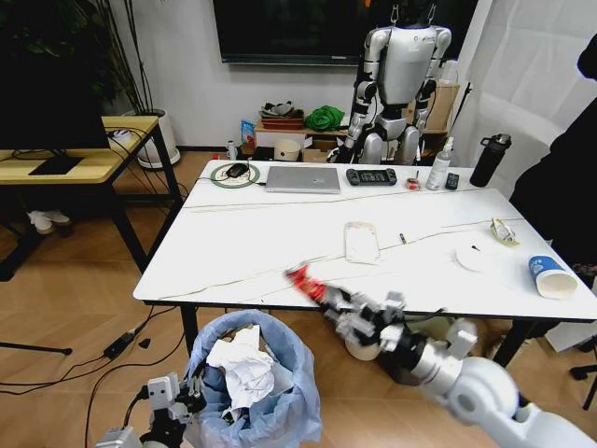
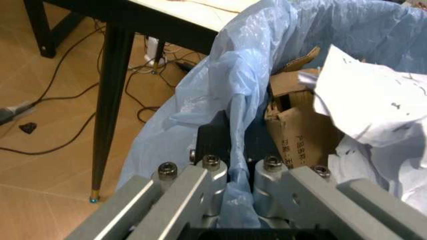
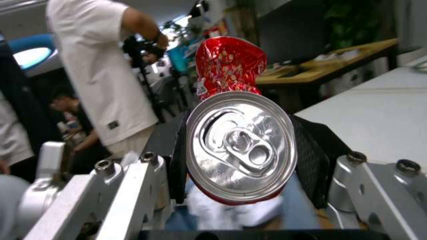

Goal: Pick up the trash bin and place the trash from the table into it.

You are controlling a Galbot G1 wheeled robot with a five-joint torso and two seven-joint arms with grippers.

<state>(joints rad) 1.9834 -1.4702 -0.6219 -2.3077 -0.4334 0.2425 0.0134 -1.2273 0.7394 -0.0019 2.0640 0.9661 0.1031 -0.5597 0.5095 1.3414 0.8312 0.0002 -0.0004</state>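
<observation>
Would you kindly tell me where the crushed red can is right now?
The crushed red can sits clamped in the right gripper, at the table's front edge, just above and right of the trash bin.

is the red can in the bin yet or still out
Still out. The crushed red can is clamped in the right gripper at the table edge, above the trash bin, which the left gripper holds.

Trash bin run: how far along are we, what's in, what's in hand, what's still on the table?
Done: the trash bin is held at its rim by the left gripper and already contains crumpled white paper and a cardboard piece. In hand: the right gripper grips the crushed red can near the table edge. Left: clear wrapper, white lid, paper cup.
</observation>
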